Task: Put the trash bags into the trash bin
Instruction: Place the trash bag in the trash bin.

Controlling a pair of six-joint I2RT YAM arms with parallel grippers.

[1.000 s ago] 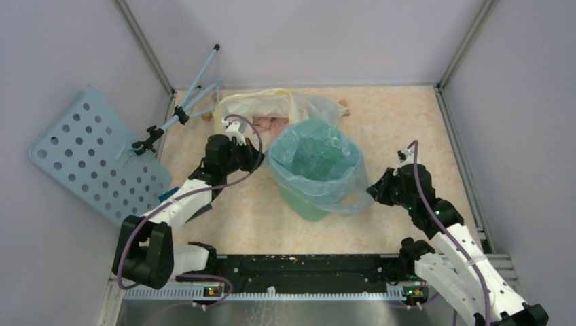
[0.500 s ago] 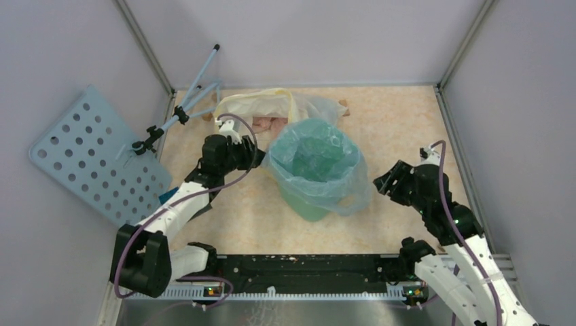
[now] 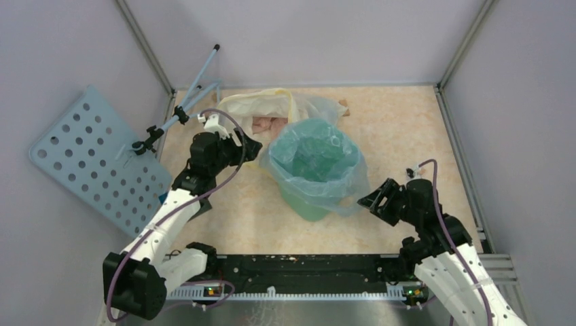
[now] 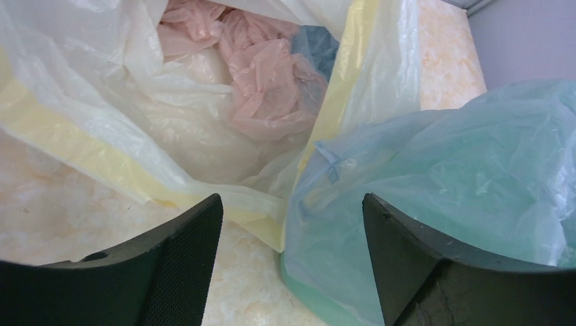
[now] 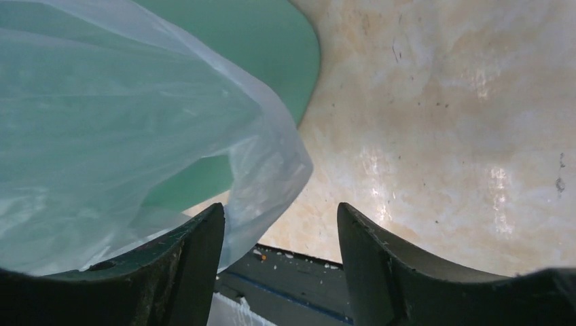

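Marbled tabletop (image 3: 407,129) — the trash bag (image 3: 343,192) lines the trash bin (image 3: 303,206), rim draped outside. Left gripper (image 3: 248,147) and right gripper (image 3: 369,200) flank it, both jaws spread, empty — task still under way.

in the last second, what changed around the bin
The left end effector and right end effector opened, releasing the rim of the thin pale-blue plastic bag, and the left one backed away while the right one came back in toward the rim. That bag stayed draped over the mint-green plastic bin; the whitish yellow-rimmed bag stayed put.
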